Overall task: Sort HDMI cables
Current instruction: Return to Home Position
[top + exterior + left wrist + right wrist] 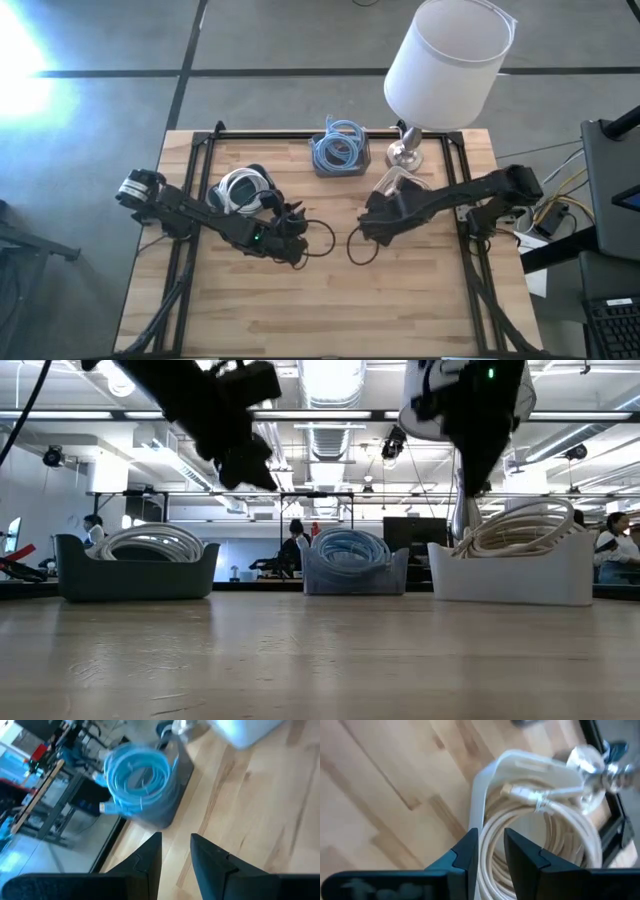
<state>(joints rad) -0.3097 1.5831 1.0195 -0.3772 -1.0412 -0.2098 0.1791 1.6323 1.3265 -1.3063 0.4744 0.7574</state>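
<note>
Three bins of coiled HDMI cables stand along the table's far side. A dark bin holds white coils. A blue-grey bin holds light blue coils. A white bin holds beige coils. My left gripper hangs empty above the table's middle, narrowly open, and points toward the blue bin. My right gripper is narrowly open and empty too. It hovers over the white bin's near rim, above the beige coils.
A white-shaded lamp stands on a chrome base at the far edge, behind the white bin. Bare wooden table lies toward the near edge. People and desks show in the room beyond the table.
</note>
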